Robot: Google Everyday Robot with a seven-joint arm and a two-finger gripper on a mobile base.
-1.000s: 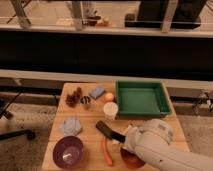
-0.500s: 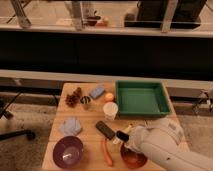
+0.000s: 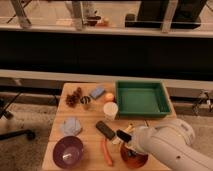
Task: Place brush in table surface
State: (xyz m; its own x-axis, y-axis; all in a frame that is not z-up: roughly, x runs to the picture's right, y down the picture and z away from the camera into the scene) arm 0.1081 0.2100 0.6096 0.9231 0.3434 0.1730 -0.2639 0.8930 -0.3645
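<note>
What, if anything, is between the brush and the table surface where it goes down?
The brown dish. The brush is at the pincer, low over the front of the table surface, apparently above the brown dish. Close by are the flat black bar on the picture's left and a cream stick behind.

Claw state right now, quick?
Claw: cannot be told; it sits low at the front of the table surface, by the flat black bar and over the brown bowl.
</note>
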